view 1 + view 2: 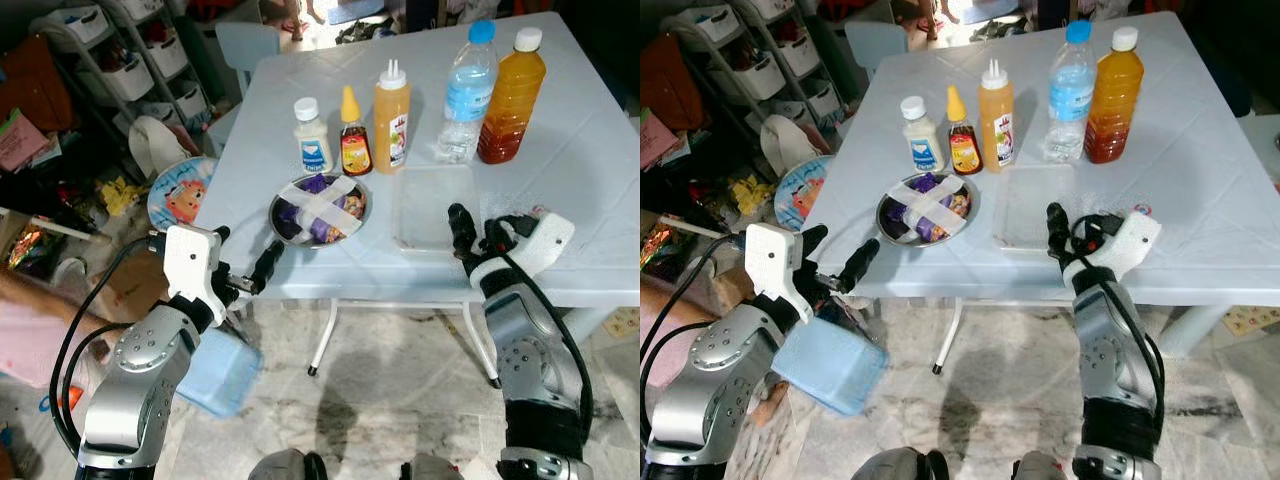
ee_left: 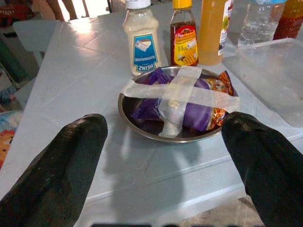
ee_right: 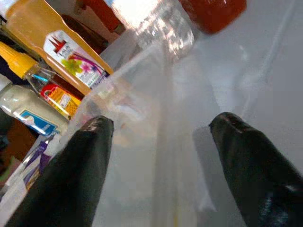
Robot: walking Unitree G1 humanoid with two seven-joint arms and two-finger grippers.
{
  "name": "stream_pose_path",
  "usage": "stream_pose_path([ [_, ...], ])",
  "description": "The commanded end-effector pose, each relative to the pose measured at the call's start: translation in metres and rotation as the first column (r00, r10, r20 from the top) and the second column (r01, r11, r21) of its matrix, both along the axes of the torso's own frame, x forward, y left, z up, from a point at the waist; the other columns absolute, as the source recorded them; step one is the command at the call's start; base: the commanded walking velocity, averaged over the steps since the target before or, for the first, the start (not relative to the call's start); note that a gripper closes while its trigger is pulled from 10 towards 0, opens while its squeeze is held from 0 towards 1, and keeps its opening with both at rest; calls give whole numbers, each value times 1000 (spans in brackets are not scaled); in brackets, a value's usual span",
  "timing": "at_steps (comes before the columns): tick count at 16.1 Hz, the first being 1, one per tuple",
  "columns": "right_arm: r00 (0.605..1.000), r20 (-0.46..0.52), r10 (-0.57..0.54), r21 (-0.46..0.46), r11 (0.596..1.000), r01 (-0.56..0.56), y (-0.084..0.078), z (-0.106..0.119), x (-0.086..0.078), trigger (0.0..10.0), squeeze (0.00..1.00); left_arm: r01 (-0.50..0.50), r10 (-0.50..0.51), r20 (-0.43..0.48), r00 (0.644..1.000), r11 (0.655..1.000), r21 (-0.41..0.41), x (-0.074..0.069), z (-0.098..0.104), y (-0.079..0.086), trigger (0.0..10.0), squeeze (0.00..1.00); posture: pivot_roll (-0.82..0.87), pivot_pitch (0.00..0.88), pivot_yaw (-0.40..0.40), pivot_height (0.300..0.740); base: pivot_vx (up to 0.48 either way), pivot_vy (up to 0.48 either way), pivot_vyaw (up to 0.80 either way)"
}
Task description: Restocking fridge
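We see a steel bowl w/ taped purple snack packs near the table front edge. Behind it: Heinz mayonnaise, honey bottle. Clear container sits beside. Left gripper fingers apart off the edge; right gripper fingers apart at the container.

Table: pale blue plastic table.
Far row, left to right: mayonnaise bottle, honey bottle, orange squeeze bottle, water bottle, amber juice bottle.
Near edge: taped steel bowl left, clear container right.
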State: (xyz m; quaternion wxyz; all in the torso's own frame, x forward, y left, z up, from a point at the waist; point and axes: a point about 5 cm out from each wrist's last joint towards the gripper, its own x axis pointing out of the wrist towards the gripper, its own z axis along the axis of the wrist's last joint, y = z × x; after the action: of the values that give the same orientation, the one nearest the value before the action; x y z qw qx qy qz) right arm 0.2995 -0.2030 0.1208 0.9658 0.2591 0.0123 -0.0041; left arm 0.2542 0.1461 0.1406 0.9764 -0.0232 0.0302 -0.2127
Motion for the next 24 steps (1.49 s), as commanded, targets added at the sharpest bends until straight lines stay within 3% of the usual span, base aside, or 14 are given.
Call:
stream_pose_path([
  [1, 999, 8, 39, 45, 998, -39, 6, 1, -1, 0, 0, -8, 8, 2, 1000, 1000, 21, -1, 2, 5, 10000, 0, 32, 85, 200, 740, 0, 0, 0],
  [10, 999, 26, 36, 195, 980, -41, 6, 3, 3, 0, 0, 3, -3, 10, 1000, 1000, 29, 1, 4, 4, 10000, 0, 35, 77, 205, 740, 0, 0, 0],
  [24, 999, 47, -25, 211, 977, 14, 0, 10, 3, 0, 0, 0, 0, 24, 1000, 1000, 21, 4, 3, -1, 10000, 0, 14, 69, 188, 740, 0, 0, 0],
])
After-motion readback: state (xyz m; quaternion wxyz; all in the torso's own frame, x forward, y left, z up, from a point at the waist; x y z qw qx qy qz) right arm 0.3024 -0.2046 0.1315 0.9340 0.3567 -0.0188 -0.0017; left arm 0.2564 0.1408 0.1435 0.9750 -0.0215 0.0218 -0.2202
